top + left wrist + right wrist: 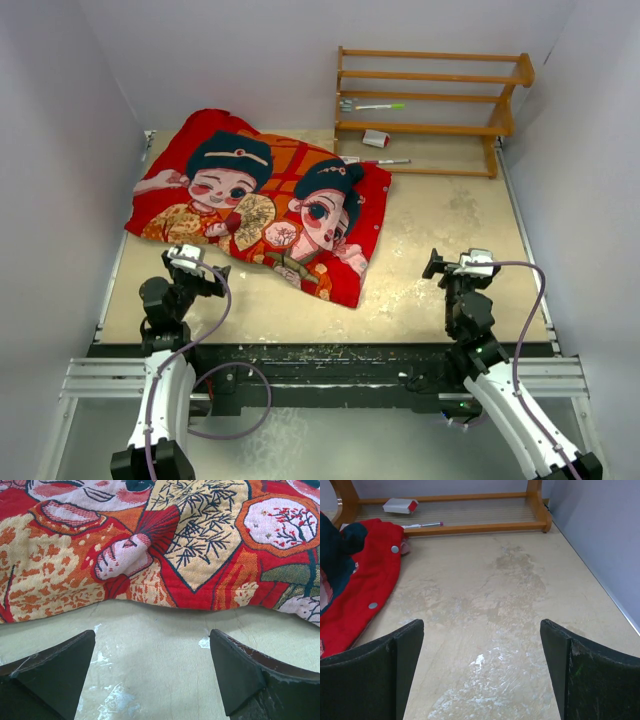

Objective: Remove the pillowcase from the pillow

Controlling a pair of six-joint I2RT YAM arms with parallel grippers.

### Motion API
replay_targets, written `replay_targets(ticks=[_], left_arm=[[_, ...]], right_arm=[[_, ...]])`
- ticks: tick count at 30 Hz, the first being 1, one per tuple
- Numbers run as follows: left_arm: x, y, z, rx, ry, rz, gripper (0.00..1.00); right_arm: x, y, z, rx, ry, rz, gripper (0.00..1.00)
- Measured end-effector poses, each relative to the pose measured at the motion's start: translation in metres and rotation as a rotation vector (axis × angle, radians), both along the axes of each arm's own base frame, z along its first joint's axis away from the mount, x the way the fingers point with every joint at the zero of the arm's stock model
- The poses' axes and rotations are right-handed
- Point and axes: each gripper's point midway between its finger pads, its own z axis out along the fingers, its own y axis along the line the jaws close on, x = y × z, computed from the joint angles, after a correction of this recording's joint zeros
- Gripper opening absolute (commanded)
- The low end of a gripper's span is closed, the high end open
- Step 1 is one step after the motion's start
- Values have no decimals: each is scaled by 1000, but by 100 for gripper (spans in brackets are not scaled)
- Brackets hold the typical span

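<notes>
Left gripper (pixel 152 641): jaws spread wide with nothing between them, tips low over the bare table (pixel 440 230), just short of the near seam of the pillowcase (pixel 150 555). Right gripper (pixel 482 630): jaws likewise apart and empty, over bare tabletop well to the right of the cloth. The pillowcase lies toward the back-left of the table, printed side up; the pillow is wholly inside it and shows in no view. Note the two metal snaps (pixel 395 549) along the red edge facing your right arm — likely the opening, though you cannot tell from here whether they are fastened. Hazards, as judged: if you pinch deep at the near seam, the left jaws may take cushion along with cover, and pulling would drag the whole bundle rather than strip it. If the snaps are shut, a hard tug there could strain the cloth or slide everything. With nothing pinning the pillow, a backward shove could push it into the wooden rack (pixel 430 110) and knock the marker (pixel 422 525) lying by its foot.
</notes>
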Motion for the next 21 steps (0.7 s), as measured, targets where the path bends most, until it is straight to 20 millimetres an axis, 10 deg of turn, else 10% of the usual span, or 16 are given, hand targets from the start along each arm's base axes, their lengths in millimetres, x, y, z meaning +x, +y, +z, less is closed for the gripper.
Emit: replay_targets(ticks=[14,21], left_arm=[[0,-1,3,-9,34,-5,99],[44,8,108,13,164,-39,99]], right_arm=[[-1,-9,-8,6,31,-62,100],[-10,-25,33,78,1,-158,100]])
